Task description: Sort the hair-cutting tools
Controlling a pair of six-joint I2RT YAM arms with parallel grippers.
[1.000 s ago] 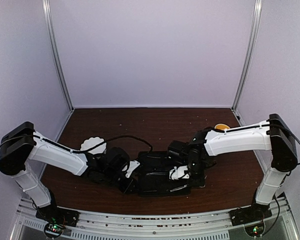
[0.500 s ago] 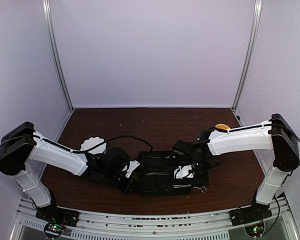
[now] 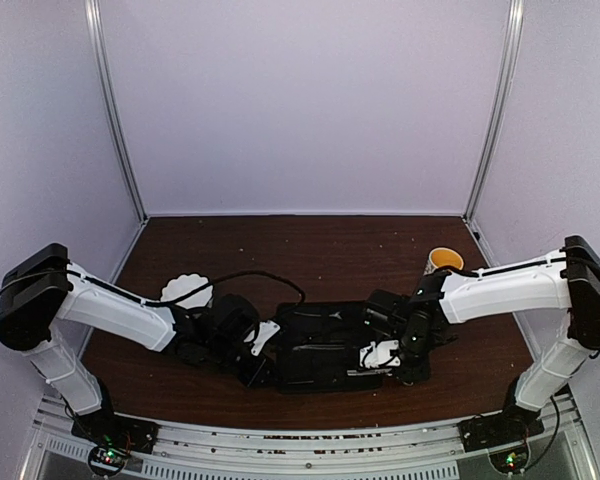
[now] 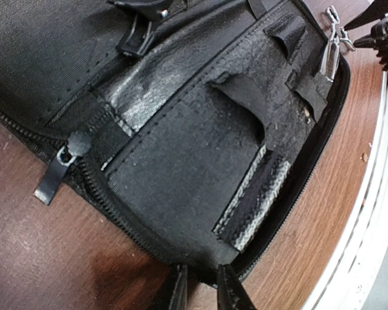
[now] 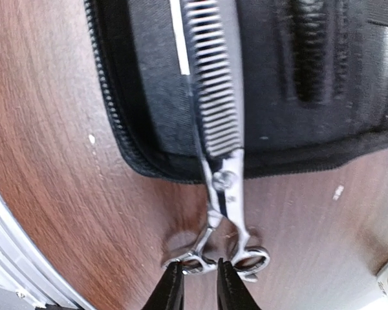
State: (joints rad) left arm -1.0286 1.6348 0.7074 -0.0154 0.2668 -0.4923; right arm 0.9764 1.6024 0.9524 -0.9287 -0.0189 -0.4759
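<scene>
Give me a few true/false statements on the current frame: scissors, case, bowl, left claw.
1. The scissors lie with the toothed blade on the case and the rings on the table. True.
2. The left claw pinches the case's edge. True.
3. The bowl sits on the table's right side. False: it is on the left, by the left arm.
4. The case is zipped shut. False: it lies open, inner straps showing.

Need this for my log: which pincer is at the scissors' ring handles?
The right pincer: its tips sit at the ring handles of the toothed scissors. The left pincer is on the case's zip edge.
</scene>
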